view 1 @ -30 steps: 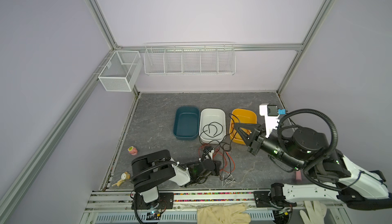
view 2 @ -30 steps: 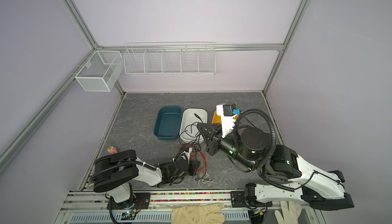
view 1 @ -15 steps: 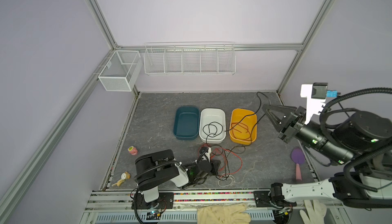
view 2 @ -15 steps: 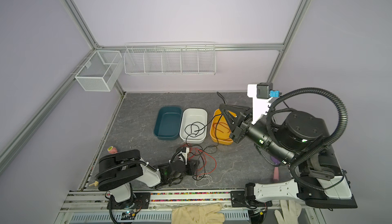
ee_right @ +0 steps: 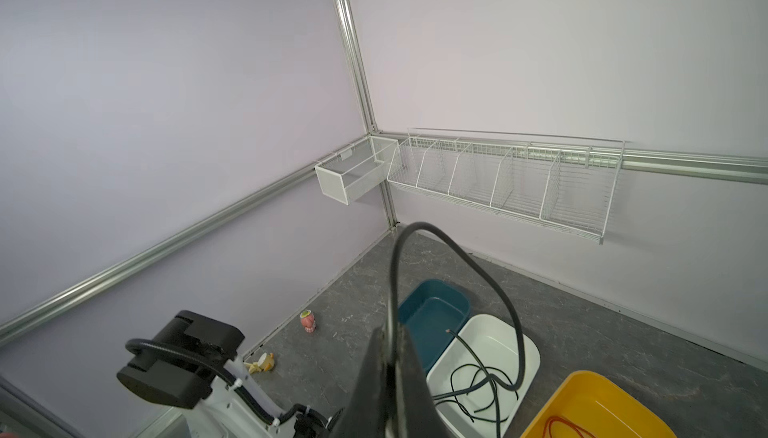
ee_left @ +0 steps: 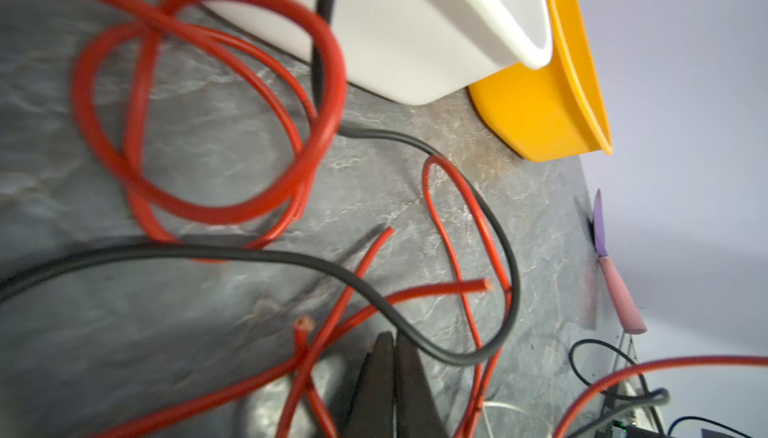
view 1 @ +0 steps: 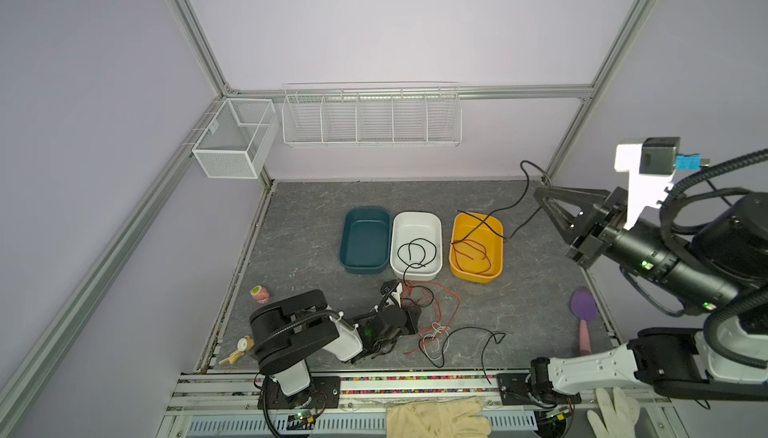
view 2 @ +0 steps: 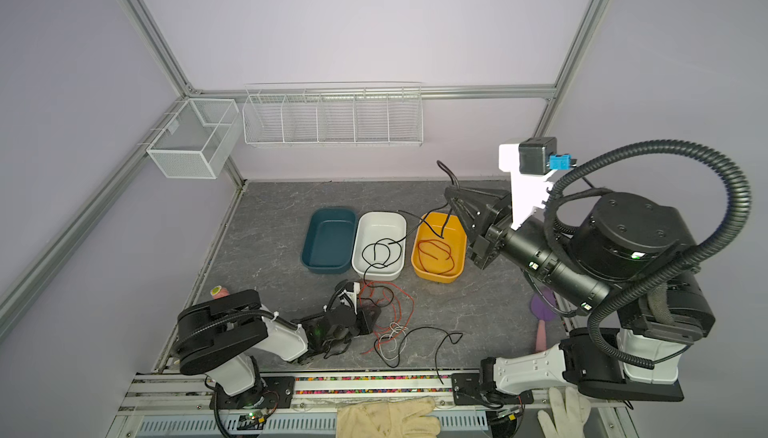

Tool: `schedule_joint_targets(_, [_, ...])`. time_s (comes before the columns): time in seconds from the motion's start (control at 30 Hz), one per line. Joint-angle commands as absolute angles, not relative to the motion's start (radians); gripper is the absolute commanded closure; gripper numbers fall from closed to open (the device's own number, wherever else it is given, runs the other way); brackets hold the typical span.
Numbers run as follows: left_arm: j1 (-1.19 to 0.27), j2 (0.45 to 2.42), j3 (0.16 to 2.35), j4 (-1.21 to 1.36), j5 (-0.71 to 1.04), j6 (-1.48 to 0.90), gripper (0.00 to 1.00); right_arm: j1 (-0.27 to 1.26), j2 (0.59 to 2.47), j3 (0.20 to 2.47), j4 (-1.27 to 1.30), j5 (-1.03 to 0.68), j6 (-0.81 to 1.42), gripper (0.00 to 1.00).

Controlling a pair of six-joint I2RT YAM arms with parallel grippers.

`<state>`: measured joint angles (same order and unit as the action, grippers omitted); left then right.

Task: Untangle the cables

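Observation:
My right gripper (view 1: 539, 193) (ee_right: 390, 353) is raised over the back right of the table and is shut on a black cable (view 1: 524, 165) (ee_right: 415, 227). That cable loops above the jaws, then hangs down across the yellow bin (view 1: 478, 278) into the white bin (view 1: 415, 216), where more black cable (view 1: 415, 251) lies coiled. A red cable (view 1: 471, 251) lies in the yellow bin. A tangle of red, black and white cables (view 1: 434, 324) (ee_left: 216, 124) lies on the table in front of the bins. My left gripper (view 1: 413, 316) (ee_left: 392, 338) lies low at the tangle's left edge, shut, with nothing seen between its fingers.
A teal bin (view 1: 363, 240) stands left of the white one. A purple spoon with a pink handle (view 1: 582, 313) lies at the right edge. Two small toys (view 1: 259, 294) (view 1: 239, 346) sit at the left edge. Wire baskets (view 1: 370, 116) hang on the back wall.
My right gripper has risen and swung back to the right, drawing the black cable up and out over the yellow bin. The left gripper has stayed at the tangle.

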<state>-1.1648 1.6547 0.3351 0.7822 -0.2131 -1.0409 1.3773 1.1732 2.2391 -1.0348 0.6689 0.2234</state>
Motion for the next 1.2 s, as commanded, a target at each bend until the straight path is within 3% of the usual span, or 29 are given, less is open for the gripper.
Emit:
schedule_joint_targets(0.0, [-1.158, 1.538, 0.366, 0.568, -0.257, -0.995, 1.00, 1.375, 1.140, 2.129, -0.997, 0.690, 0.189, 0.94])
schedule_joint_targets(0.23, [-1.156, 1.298, 0.461, 0.170, -0.371, -0.939, 1.00, 1.256, 1.080, 1.919, -0.916, 0.590, 0.238, 0.93])
schedule_joint_targets(0.73, [-1.156, 1.085, 0.365, 0.009, -0.364, -0.939, 1.00, 0.691, 1.141, 1.639, -0.699, -0.061, 0.415, 0.93])
schedule_joint_targets(1.17, [-1.156, 0.957, 0.314, -0.045, -0.413, -0.925, 1.00, 0.593, 1.381, 1.522, -0.503, -0.224, 0.433, 0.93])
